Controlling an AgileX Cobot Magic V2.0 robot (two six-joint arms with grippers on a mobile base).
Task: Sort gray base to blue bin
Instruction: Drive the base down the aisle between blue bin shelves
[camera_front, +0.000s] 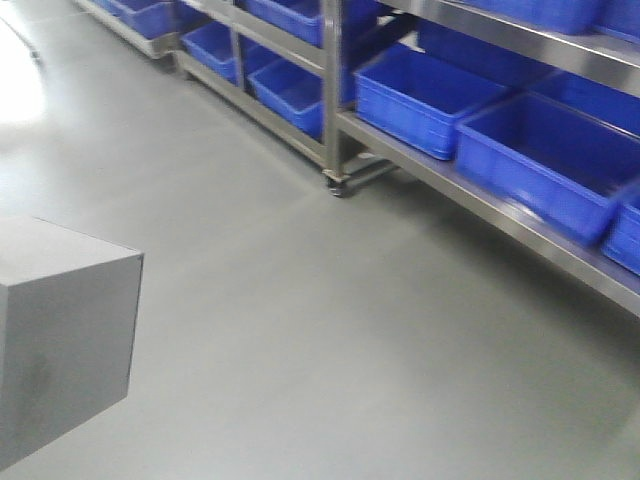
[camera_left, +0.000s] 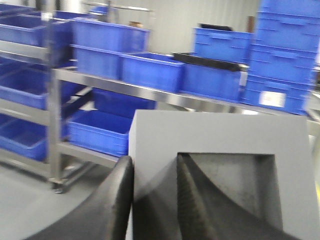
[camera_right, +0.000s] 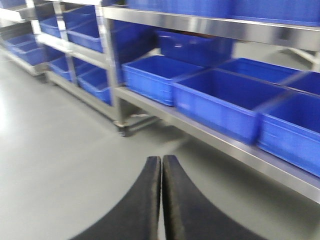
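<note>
Step in hand: transport. The left gripper (camera_left: 155, 197) clamps one wall of the gray base (camera_left: 225, 132), with one finger outside and one in the recess. The block hangs above the floor (camera_front: 300, 300), apart from the steel rack (camera_front: 330, 110). The right gripper (camera_right: 161, 162) is pressed together, empty. Next move: approach the rack and lower the block into a blue bin (camera_front: 410, 115). Blur hides detail, and which bin is the target cannot be told.

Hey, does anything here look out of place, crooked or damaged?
Nothing stands out. The gray base sits in the left gripper, one finger in its recess, and the blue bins rest in rows on the steel shelves; fine detail is blurred.
</note>
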